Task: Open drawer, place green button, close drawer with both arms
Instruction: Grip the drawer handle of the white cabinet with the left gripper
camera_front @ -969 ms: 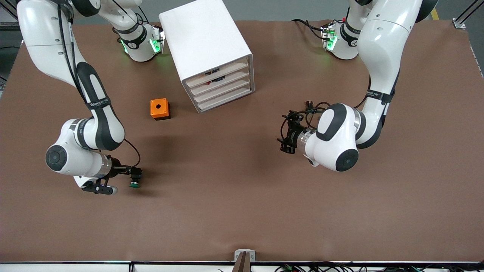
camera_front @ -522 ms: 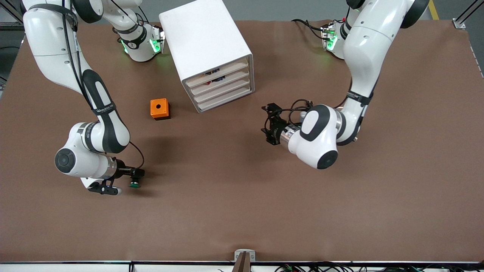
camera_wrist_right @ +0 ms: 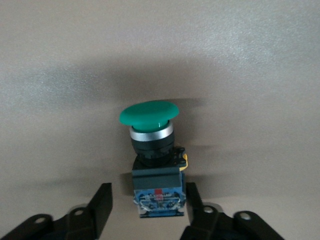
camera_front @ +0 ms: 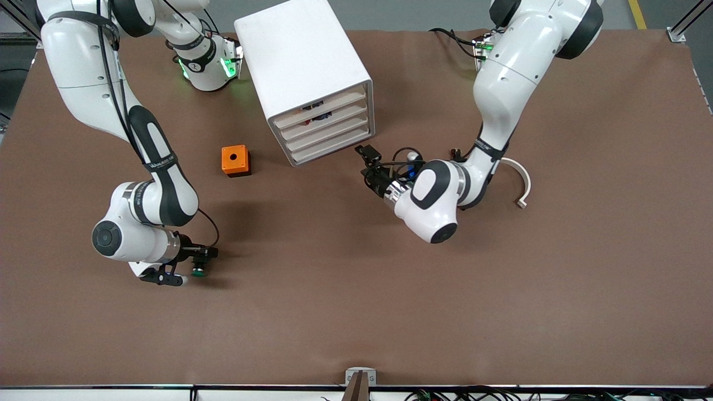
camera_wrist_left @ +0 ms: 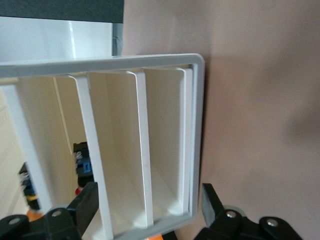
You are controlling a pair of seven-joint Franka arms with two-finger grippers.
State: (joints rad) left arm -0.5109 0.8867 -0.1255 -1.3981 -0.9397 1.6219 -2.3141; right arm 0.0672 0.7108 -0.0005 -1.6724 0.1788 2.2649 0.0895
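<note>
The white four-drawer cabinet [camera_front: 303, 61] stands at the table's back, all drawers shut; the drawer [camera_front: 330, 135] is third from its top. The button [camera_front: 196, 272], green cap on a black-and-blue body, lies on the table near the right arm's end. My right gripper [camera_front: 200, 263] is low around it, open. In the right wrist view the button [camera_wrist_right: 156, 150] lies between the fingers [camera_wrist_right: 101, 202], with a gap on one side. My left gripper [camera_front: 365, 163] is open, just in front of the cabinet's lower corner. The left wrist view shows the cabinet front [camera_wrist_left: 196, 125] close between my open gripper [camera_wrist_left: 149, 202].
An orange box with a hole [camera_front: 235, 160] sits beside the cabinet, toward the right arm's end. A white curved piece [camera_front: 522, 185] lies on the table by the left arm. Small dark parts show inside the top drawer [camera_front: 317, 116].
The left arm has swung its gripper across the table up to the cabinet's front. The right arm has shifted slightly at the button; the button has stayed in place.
</note>
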